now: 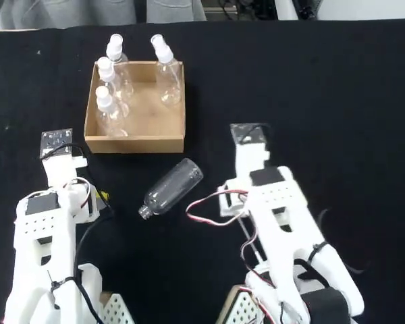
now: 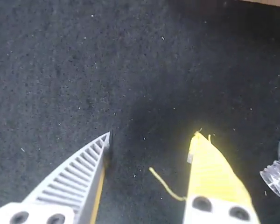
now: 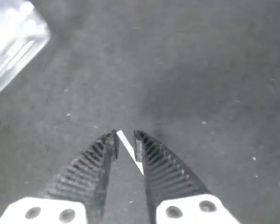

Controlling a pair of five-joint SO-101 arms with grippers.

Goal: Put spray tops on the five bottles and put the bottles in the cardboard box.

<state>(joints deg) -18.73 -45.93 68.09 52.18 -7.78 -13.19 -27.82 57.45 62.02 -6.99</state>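
Note:
A clear bottle (image 1: pixel 172 187) without a spray top lies on its side on the black table, its open neck (image 1: pixel 145 211) turned toward the left arm. Several bottles with white spray tops (image 1: pixel 115 47) stand in the cardboard box (image 1: pixel 135 143) behind it. My left gripper (image 2: pixel 150 138) is open just above the cloth with nothing between its fingers, and the bottle's threaded neck (image 2: pixel 277 175) is off to one side of its yellow finger (image 2: pixel 210 168). My right gripper (image 3: pixel 125 136) is shut on a thin white tube over bare cloth, with the bottle's body (image 3: pixel 14 42) nearby.
The left arm (image 1: pixel 44 223) and right arm (image 1: pixel 277 202) flank the lying bottle at the near side of the table. Black cloth runs wide to the right of the box. A loose yellow thread (image 2: pixel 165 184) lies under the left gripper.

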